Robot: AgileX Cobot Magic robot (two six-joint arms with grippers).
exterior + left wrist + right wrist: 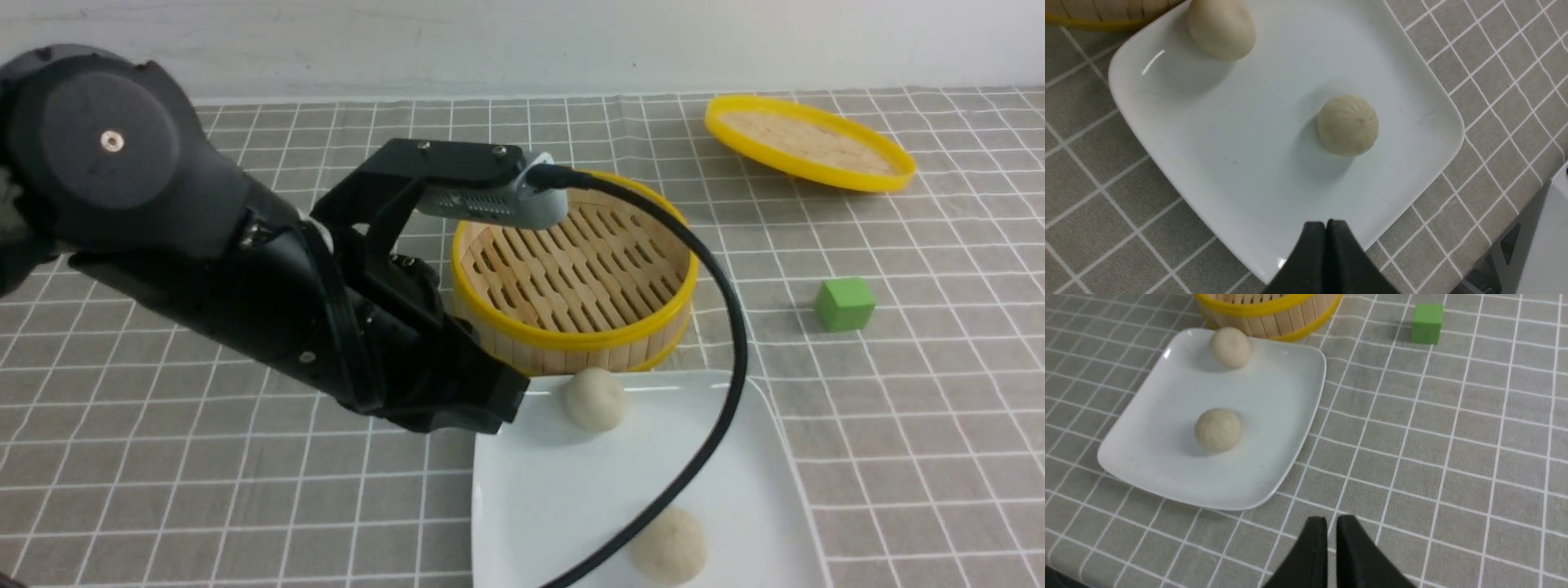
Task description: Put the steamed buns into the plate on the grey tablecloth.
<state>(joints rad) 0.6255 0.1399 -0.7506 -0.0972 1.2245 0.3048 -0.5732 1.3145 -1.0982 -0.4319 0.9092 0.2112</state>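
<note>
Two cream-white steamed buns lie in the white square plate on the grey tablecloth. One bun sits at the plate's far rim next to the steamer. The other bun lies nearer the front. My left gripper is shut and empty, held above the plate's edge, apart from both buns. In the front view its end is at the plate's far left corner. My right gripper is shut and empty over bare cloth, to the right of the plate and buns.
An empty yellow-rimmed bamboo steamer basket stands just behind the plate. Its lid lies at the back right. A green cube sits right of the basket. A black cable from the left wrist camera hangs across the plate.
</note>
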